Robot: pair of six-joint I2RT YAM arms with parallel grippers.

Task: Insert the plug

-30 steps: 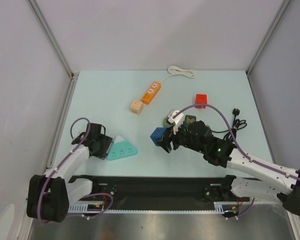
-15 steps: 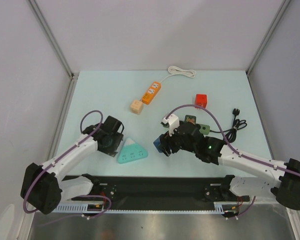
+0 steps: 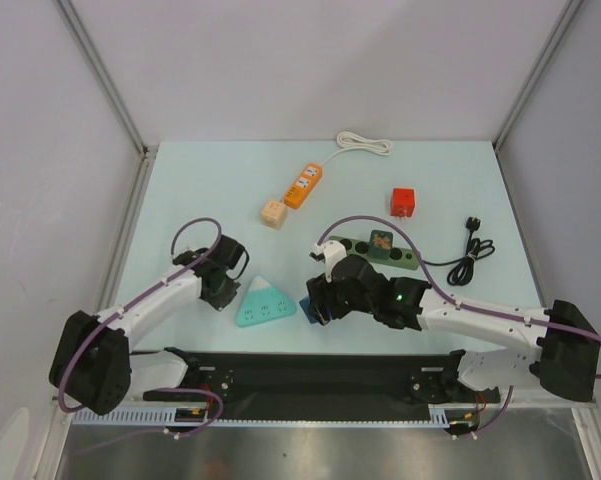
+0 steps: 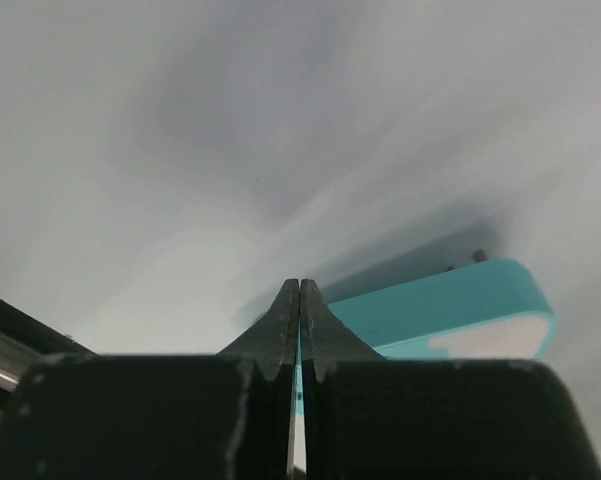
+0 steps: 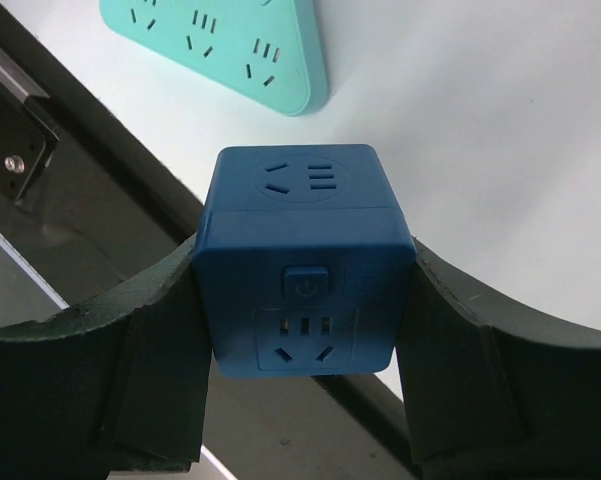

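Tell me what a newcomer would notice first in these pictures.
The blue cube socket clamped in the right end effector, near the front middle of the table, stands out first. Just to its left lies a teal triangular power strip, with the left end effector shut and empty beside it. Farther back, an orange power strip and a red cube add colour.

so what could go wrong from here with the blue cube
1. The left claw is shut on nothing beside the teal triangular strip, so the strip may slide if the blue cube presses on it.
2. The right claw grips the cube by two sides only, so it could twist under a push.
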